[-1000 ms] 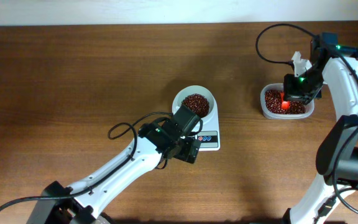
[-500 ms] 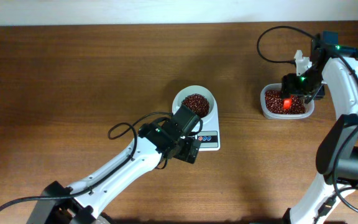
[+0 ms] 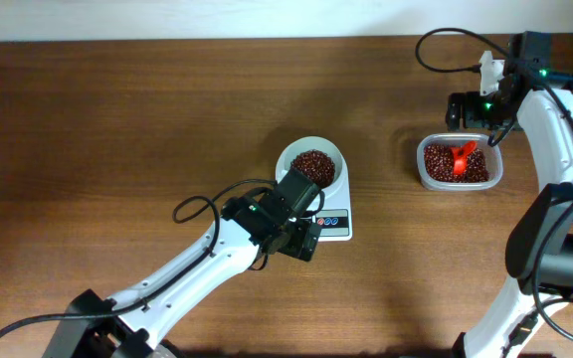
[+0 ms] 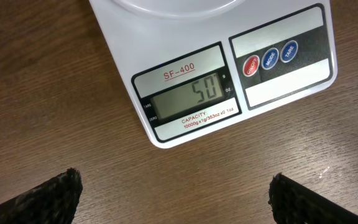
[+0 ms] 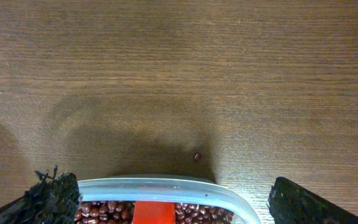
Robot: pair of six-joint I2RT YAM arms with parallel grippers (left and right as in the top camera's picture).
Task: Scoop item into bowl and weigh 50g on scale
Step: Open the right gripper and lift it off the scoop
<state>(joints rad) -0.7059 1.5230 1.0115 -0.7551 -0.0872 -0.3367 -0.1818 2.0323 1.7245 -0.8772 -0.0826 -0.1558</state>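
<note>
Right gripper (image 3: pixel 471 117) is released – its two dark fingers stand wide apart at the lower corners of the right wrist view and hold nothing. It hangs at the far rim of the clear rounded-rectangular plastic tub (image 3: pixel 461 186), and its white arm bends up along the right edge of the brown wooden surface (image 3: pixel 117 119). A red plastic scoop (image 3: pixel 461 157) lies free on the dark red-brown beans (image 3: pixel 438 164) inside the tub. One single bean (image 5: pixel 197 157) lies on the wood just beyond the tub.

Left gripper (image 3: pixel 302 242) is also spread wide and empty. Its arm reaches diagonally from the lower left and stops in front of the small white rectangular digital scale (image 4: pixel 229 81), whose grey display reads 50. The round white bowl (image 3: pixel 331 149) stands on the scale with a maroon heap of beans (image 3: pixel 313 164) in it.

Compared with one second ago, the right gripper was low over the tub and clamped on the scoop – now it has let go and drawn back. The left arm, the bowl and the scale have not moved.
</note>
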